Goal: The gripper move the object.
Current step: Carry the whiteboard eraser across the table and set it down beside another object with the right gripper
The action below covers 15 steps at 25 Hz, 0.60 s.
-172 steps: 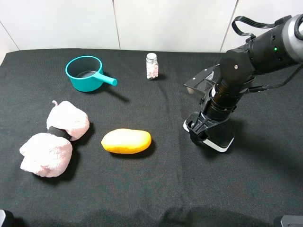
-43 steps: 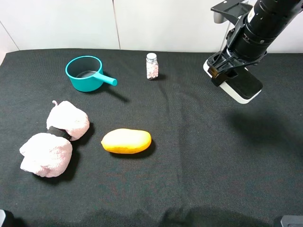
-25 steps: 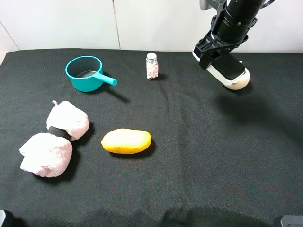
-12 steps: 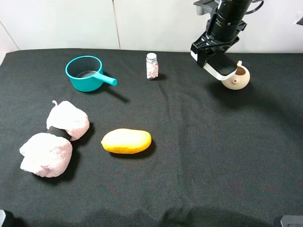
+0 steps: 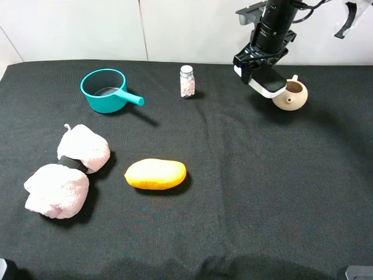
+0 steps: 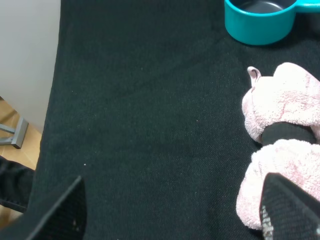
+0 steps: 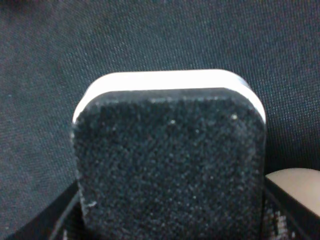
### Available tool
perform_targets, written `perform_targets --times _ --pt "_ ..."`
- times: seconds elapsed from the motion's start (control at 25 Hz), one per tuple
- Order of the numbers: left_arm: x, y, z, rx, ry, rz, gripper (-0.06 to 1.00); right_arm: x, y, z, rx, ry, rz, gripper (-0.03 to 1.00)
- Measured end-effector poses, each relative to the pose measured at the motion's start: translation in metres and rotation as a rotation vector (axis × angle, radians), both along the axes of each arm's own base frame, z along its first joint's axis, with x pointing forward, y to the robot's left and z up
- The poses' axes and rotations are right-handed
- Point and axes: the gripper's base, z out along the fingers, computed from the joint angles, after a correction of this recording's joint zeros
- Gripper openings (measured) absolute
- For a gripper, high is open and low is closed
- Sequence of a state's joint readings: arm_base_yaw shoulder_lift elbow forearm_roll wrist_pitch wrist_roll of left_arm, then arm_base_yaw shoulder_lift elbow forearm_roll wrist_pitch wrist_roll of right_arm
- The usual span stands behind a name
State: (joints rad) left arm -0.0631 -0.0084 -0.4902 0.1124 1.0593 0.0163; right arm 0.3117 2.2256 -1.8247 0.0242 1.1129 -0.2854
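The object [image 5: 268, 82], a flat block with a black felt top and white base, hangs tilted at the back right, just left of the cream teapot [image 5: 291, 95]. My right gripper [image 5: 257, 68] is shut on the object's end, the black arm reaching down from above. In the right wrist view the object [image 7: 170, 155] fills the frame, black felt facing the camera, and a dark finger [image 7: 62, 216] shows at its lower corner. My left gripper [image 6: 172, 215] stands open over bare cloth, away from the object.
A yellow mango [image 5: 155, 174] lies mid-table. At the back stand a teal saucepan [image 5: 105, 90] and a small bottle [image 5: 187, 81]. Two pink cloth bundles [image 5: 83, 147] lie at the left. The teapot [image 7: 295, 185] shows beside the object in the right wrist view.
The right gripper has carried the object up from the front right to the back, then a little leftward. The teapot, hidden at first, now shows beside it.
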Motion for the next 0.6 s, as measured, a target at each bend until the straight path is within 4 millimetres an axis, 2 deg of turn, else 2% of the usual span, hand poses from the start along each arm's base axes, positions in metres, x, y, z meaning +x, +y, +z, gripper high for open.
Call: perform_targets --times 0.36,0.6 --pt "0.000 0.000 0.000 0.000 0.000 0.000 0.77 0.006 -0.004 -0.015 -0.002 0.003 -0.002 0.46" --pt "0.000 0.000 0.000 0.000 0.000 0.000 0.77 0.009 -0.003 -0.037 -0.008 0.024 0.004 0.46"
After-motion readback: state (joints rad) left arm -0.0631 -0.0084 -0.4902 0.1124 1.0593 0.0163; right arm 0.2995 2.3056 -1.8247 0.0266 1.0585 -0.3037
